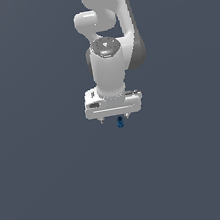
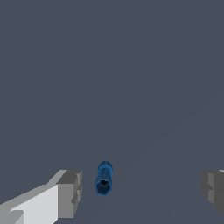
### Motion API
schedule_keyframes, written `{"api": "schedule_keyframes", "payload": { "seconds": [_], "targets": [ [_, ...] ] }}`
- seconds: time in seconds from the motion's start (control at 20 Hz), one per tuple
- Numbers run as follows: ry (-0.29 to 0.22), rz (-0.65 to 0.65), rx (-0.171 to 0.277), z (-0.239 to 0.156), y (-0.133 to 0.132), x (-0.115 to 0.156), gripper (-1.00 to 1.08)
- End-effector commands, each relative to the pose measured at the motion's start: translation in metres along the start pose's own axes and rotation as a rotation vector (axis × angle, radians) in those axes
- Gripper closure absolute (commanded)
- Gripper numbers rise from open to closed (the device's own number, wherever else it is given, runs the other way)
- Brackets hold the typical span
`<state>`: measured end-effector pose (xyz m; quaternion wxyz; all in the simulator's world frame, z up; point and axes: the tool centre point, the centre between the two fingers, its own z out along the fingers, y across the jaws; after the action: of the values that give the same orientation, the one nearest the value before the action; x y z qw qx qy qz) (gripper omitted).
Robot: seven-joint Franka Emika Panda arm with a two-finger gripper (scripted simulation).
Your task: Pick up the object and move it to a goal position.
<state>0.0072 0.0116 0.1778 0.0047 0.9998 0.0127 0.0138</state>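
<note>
While fingers (image 2: 70, 192) spread, knobby glossy-blue object (image 2: 103, 178) between, untouched.

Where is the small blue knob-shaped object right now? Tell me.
In the exterior view the blue object sits just below the white pincer, near the frame's middle. The wrist view shows it between the open grey fingers, touching neither.

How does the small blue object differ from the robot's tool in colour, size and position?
Colour: the object is bright blue, darker at one end; the tool is white with grey fingers.
Size: the object is tiny; the tool is far wider.
Position: the object sits just below the tool, between its open fingers, touching neither.
Both appear over the same plain grey ground.
</note>
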Motion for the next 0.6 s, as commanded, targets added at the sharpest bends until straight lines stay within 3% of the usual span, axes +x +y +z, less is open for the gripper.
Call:
{"api": "schedule_keyframes", "payload": {
  "seconds": [0.0,0.55],
  "targets": [
    [0.0,0.0,0.0,0.0,0.0,0.0,-0.92],
    [0.005,0.006,0.011,0.001,0.018,0.002,-0.92]
  ]
}}
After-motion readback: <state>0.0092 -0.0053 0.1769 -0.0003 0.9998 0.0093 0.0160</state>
